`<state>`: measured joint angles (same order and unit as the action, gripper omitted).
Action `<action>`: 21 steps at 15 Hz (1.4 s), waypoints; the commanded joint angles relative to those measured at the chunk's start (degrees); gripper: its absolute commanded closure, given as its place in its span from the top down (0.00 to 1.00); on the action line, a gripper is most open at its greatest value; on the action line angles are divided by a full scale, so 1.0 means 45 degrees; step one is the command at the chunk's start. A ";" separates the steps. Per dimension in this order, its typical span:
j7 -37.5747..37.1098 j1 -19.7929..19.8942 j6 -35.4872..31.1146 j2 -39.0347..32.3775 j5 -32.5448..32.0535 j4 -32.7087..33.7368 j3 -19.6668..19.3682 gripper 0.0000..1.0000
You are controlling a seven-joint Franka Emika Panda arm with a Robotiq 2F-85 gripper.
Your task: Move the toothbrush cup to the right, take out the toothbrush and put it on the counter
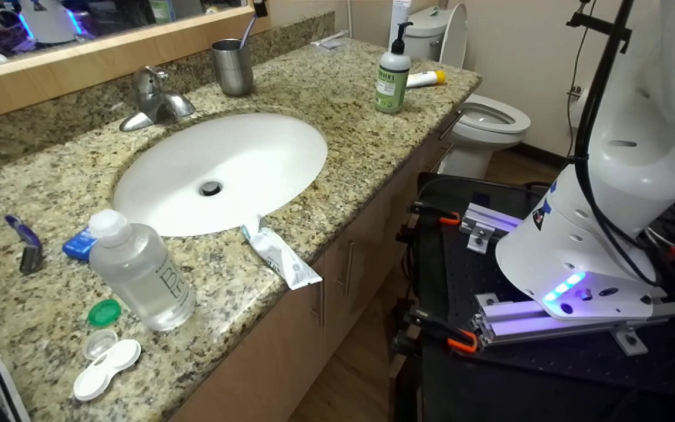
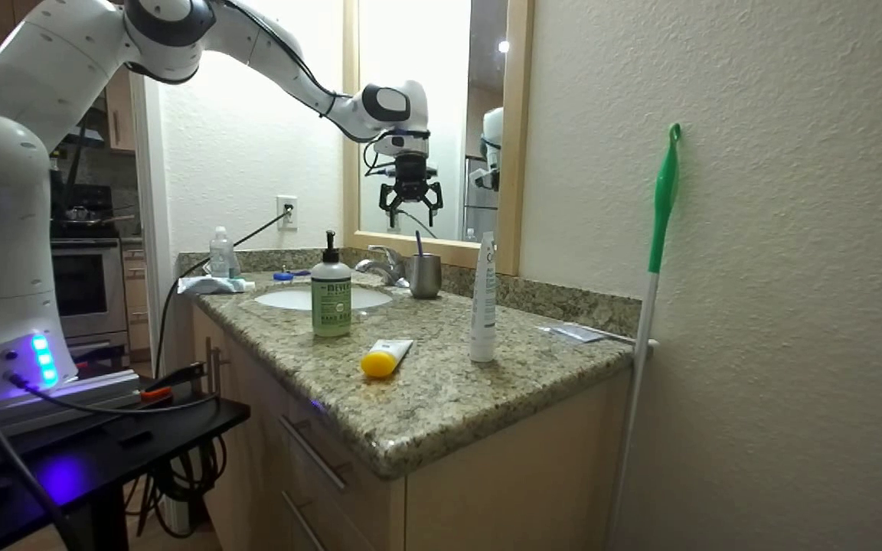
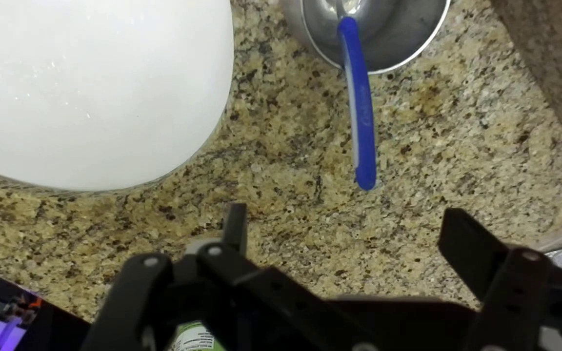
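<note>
One granite bench [image 1: 314,76] with an inset sink [image 1: 279,155] lay below the jaws, which stood apart, holding nothing. Lower and ahead, the toothbrush cup [image 1: 233,69] stood upright near the sink. The toothbrush [image 3: 361,107] leaned in it; in the wrist view, its long axis ran from the cup toward the gap between the jaws. Grasping either appeared to require descent and advance.

Cup [image 3: 398,34] partly off-frame (wrist view, top)
</note>
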<state>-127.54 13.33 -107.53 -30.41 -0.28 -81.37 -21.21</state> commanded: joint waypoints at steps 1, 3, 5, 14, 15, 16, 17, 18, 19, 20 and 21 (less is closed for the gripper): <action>-0.0060 0.0281 0.0063 -0.0092 -0.0123 0.0090 0.0264 1.00; -0.0059 0.0318 0.0065 -0.0174 -0.0115 0.0090 0.0262 1.00; -0.0041 0.0346 0.0034 -0.0372 -0.0137 0.0257 0.0283 1.00; 0.0010 0.0125 -0.0733 -0.0763 -0.0219 0.0177 0.0523 1.00; 0.0010 0.0108 -0.0744 -0.0769 -0.0224 0.0182 0.0527 1.00; 0.0010 0.0109 -0.0746 -0.0768 -0.0225 0.0197 0.0526 1.00; 0.0010 0.0113 -0.0747 -0.0769 -0.0226 0.0207 0.0526 1.00; -0.0008 0.0118 -0.0715 -0.0778 -0.0228 0.0216 0.0517 0.75; -0.0021 0.0145 -0.0612 -0.0787 -0.0172 0.0255 0.0529 0.72; -0.0001 0.0177 -0.0551 -0.0789 -0.0112 0.0266 0.0552 0.66; -0.0026 0.0183 -0.0498 -0.0782 -0.0106 0.0272 0.0543 0.58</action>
<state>-127.45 13.23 -110.96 -33.75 -0.91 -80.90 -19.54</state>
